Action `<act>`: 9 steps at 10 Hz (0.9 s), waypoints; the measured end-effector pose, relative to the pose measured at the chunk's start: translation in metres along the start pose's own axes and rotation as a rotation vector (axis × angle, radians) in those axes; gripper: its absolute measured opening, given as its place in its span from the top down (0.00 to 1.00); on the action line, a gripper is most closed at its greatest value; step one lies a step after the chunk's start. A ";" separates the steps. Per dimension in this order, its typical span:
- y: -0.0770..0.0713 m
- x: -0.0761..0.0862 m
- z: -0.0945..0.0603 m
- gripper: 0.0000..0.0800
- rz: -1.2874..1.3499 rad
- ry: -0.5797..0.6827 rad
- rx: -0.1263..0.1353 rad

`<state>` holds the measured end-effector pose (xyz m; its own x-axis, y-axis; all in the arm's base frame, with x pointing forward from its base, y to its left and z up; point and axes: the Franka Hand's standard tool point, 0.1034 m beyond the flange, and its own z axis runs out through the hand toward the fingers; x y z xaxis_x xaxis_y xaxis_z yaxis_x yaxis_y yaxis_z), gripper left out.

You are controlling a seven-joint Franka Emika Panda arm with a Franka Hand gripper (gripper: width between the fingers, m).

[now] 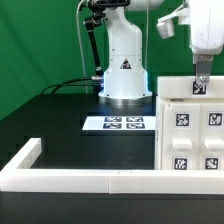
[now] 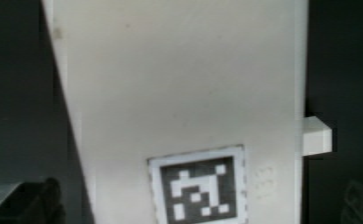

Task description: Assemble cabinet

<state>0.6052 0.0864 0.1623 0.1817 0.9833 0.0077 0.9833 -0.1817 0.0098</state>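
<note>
While the gripper [image 1: 201,80] seems wide open over a tagged panel [image 1: 200,88] standing above the cabinet body [image 1: 190,135], assembly looks unfinished, with seating left.

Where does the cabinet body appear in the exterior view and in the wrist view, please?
Exterior view: the cabinet body sits at the exterior view's right, inside the white rim bar, under the gripper.
Wrist view: the tagged panel, not the cabinet body, fills the middle of the picture as a tall white face.
Shared landmark: probably the tag near the jaws, though I cannot confirm it is the same tag in both.
</note>
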 end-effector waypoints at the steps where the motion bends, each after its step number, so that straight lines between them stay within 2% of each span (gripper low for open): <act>1: -0.002 -0.003 0.004 0.00 0.004 -0.001 0.001; 2: -0.004 -0.005 0.006 0.00 0.009 -0.002 0.005; 4: -0.002 -0.005 0.006 0.31 0.022 0.001 -0.006; 9: -0.002 -0.006 0.006 0.31 0.053 0.001 -0.006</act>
<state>0.6027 0.0812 0.1560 0.2336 0.9723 0.0098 0.9722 -0.2337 0.0154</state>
